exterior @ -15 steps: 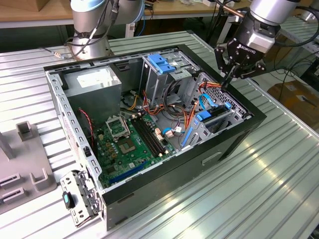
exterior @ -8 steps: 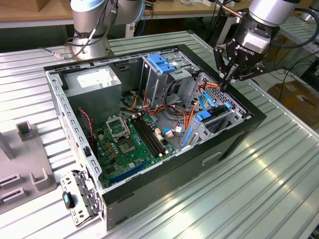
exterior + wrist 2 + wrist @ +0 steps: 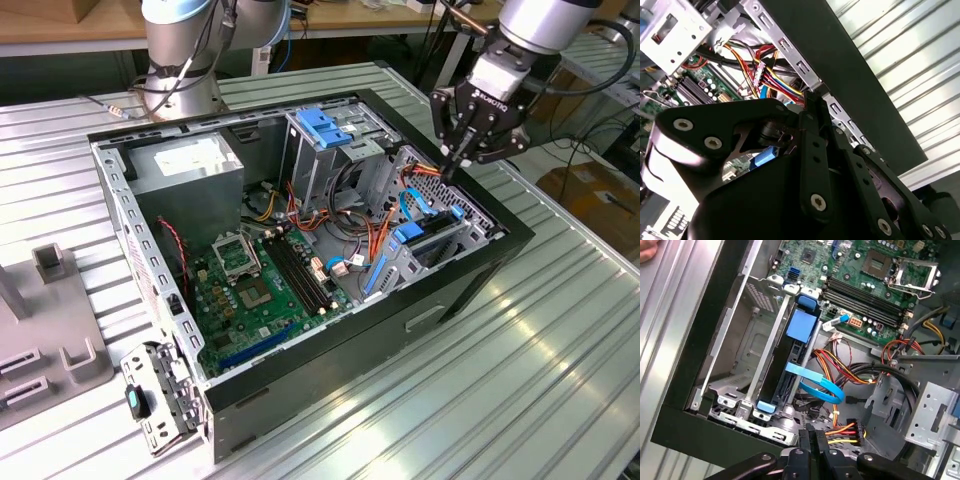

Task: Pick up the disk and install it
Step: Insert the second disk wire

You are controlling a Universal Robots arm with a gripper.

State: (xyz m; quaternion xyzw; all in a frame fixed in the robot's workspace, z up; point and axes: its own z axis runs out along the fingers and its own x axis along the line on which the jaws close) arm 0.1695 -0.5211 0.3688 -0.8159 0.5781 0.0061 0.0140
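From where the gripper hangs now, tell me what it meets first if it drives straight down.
Most likely the rest of the held bundle of red, yellow and orange power cables by the open computer case's black edge, just below the black gripper. Depth is unclear; the metal drive cage sits close beside that line.

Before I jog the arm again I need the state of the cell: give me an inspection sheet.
Surface: ribbed metal table carrying the open case.
Job's things: disk appears to sit edge-on in the bay, blue rails showing; not held.
Clutter: metal bracket by the case corner.
Grippers: tool shut on power cables, low over the bay's end.
Cables: blue ribbon crosses the disk; red-yellow wires run into the tool's grip.
Surroundings: grey fixture at the exterior view's left; cardboard box at its right.
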